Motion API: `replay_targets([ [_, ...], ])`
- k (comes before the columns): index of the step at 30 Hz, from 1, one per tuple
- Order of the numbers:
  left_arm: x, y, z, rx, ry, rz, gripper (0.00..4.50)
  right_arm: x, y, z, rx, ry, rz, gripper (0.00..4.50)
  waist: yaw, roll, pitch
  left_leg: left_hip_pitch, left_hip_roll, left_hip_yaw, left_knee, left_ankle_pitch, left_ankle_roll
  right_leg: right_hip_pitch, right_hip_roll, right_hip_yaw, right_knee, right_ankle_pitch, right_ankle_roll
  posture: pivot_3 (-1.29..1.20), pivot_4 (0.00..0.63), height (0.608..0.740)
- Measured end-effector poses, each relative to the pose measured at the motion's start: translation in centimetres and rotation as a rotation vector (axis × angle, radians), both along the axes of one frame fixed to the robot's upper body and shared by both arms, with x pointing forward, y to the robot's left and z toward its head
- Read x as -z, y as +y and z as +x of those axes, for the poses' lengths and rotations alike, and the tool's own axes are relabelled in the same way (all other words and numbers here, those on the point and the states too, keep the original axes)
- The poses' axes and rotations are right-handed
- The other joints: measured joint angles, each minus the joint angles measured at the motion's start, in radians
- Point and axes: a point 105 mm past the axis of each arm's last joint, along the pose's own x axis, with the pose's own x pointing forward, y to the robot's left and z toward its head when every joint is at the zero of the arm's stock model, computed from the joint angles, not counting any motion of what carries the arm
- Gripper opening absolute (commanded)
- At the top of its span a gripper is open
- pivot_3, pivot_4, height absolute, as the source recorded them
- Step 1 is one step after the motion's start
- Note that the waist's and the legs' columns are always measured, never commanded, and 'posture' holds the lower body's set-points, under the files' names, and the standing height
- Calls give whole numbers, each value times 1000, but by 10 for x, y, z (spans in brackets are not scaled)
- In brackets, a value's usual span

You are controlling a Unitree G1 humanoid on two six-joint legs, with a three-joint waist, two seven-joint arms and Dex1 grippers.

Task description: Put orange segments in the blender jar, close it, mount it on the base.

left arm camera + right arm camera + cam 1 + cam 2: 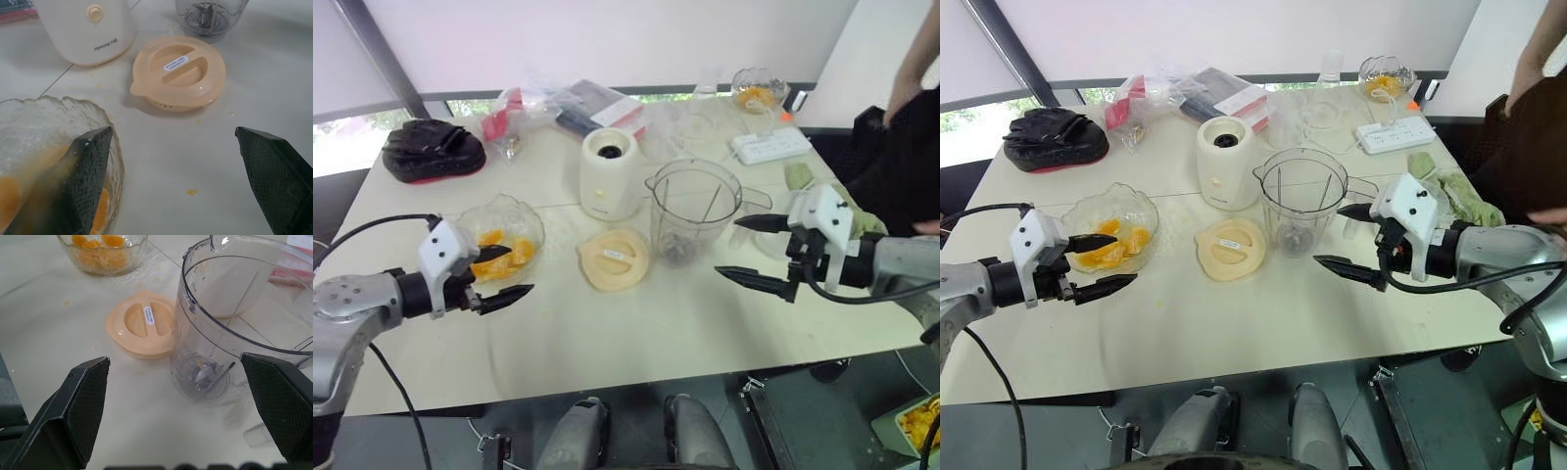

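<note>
A glass bowl [533, 227] of orange segments [501, 257] stands at the left front of the table. My left gripper [516, 271] is open, one finger [85, 171] over the bowl's near rim, the other above bare table; it holds nothing. The clear blender jar [693, 211] stands upright and open in the middle, with only its blade inside. Its cream lid [614, 259] lies flat between bowl and jar. The white base [610, 173] stands behind the lid. My right gripper [726, 247] is open just right of the jar, pointing at it.
A black bag [433, 149] and plastic packets [558, 103] lie at the back left. A power strip [771, 145], a second glass bowl [757, 93] and a green cloth [800, 176] are at the back right. A person [901, 127] stands at the right edge.
</note>
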Motion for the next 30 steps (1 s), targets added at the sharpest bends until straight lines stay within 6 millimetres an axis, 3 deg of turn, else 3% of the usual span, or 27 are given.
replay_targets([
  [12, -5, 0, 5, -6, 8, -37, 4183, -5, 3, 1, -2, -23, 3, 4475, 1, 0, 0, 0, 0, 0, 0, 0, 0, 0, 0, 0, 0, 0, 0, 0, 150, 740],
  [21, -30, 23, 21, -22, 26, -26, 4183, -6, 12, 1, 0, -49, 42, 4475, -3, 1, 0, -3, 1, 0, 0, 1, -1, -3, 1, -1, 0, 1, 0, 0, 150, 740],
  [30, -33, 43, 34, 3, 83, 45, 4183, 0, 25, -5, 7, -56, 97, 4475, -1, 0, 0, -4, 1, -1, 0, 1, -1, -4, 1, -1, 0, 1, -1, 0, 150, 740],
])
